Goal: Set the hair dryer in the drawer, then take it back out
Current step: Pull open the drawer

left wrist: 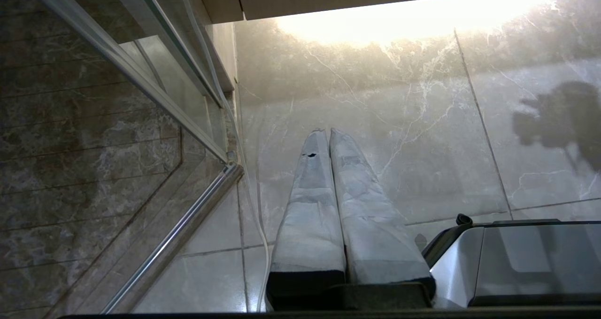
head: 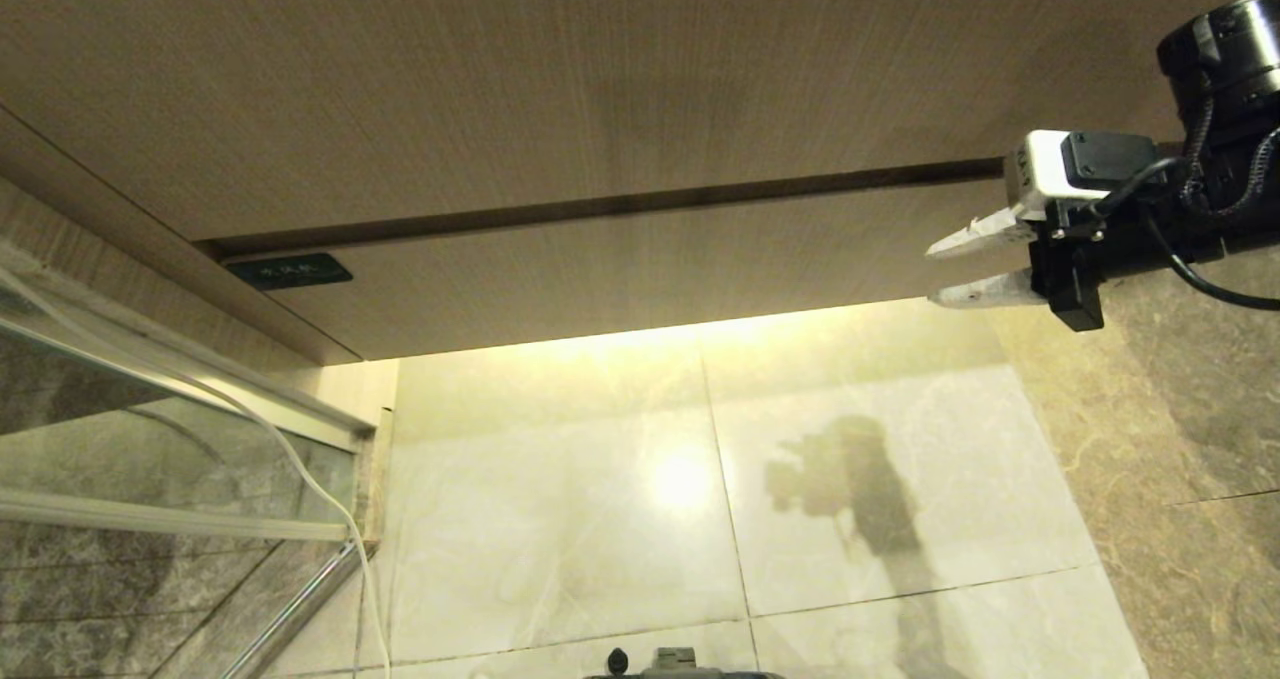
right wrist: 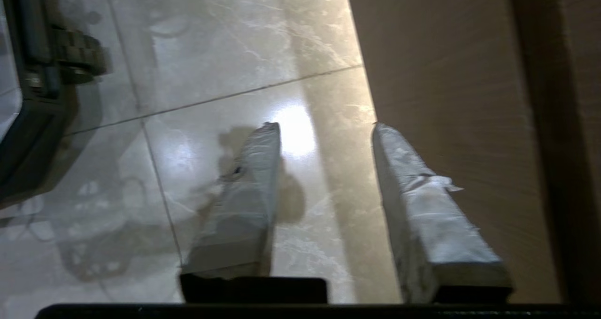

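The drawer (head: 640,269) shows only its plain light-wood front, with a small dark label (head: 288,271) at its left end; none of its interior shows. The hair dryer is out of view. My right gripper (head: 932,275) hangs at the drawer front's right end, near its lower edge, pointing left. It is open with nothing between its fingers. In the right wrist view the right gripper (right wrist: 325,125) has one finger over the floor and the other in front of the drawer's wood (right wrist: 446,74). My left gripper (left wrist: 327,131) is shut and empty, parked low over the floor.
A taller wood panel (head: 500,79) sits above the drawer. A glass shower screen with a metal frame (head: 150,439) stands at the left, with a white cable (head: 320,499) hanging along it. Pale glossy tiles (head: 560,499) lie below. My base (left wrist: 516,258) is beside the left gripper.
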